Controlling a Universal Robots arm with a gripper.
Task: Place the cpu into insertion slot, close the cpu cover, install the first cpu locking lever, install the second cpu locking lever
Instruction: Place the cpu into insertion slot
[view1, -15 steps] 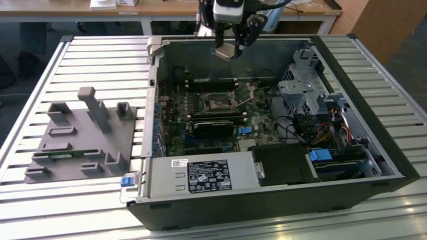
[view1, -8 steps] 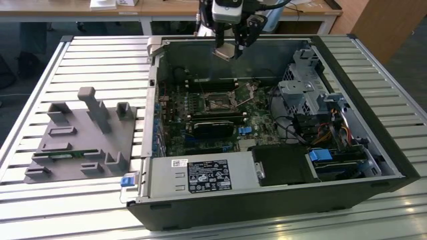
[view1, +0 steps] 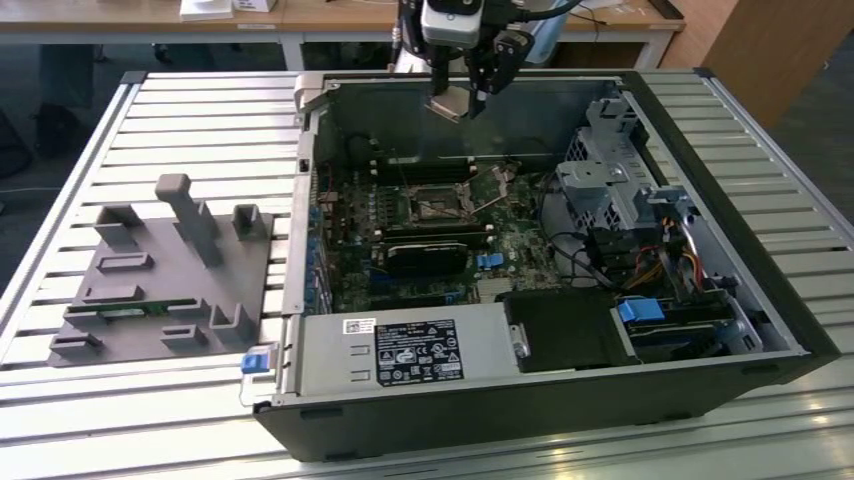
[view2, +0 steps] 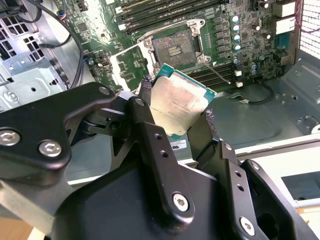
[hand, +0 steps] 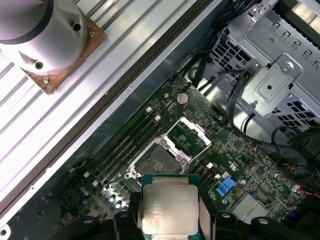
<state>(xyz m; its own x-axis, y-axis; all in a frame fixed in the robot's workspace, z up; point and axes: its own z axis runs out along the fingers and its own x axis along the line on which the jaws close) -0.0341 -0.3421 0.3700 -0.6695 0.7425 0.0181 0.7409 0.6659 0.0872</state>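
Slatted table (view1: 174, 110), open case (view1: 534, 425): gripper (view2: 177, 99) holds cpu (hand: 169, 210) above insertion slot (view2: 175, 47).

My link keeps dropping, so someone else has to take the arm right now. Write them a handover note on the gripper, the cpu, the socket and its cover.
Gripper: shut on the cpu, gripped by its edges and held in the air over the open computer case.
Insertion slot: empty, below the chip.
Cpu cover: flipped open beside the slot.
Done: the cpu is in the grip above the case.
Left: cpu not seated, cover not closed, locking levers not latched.
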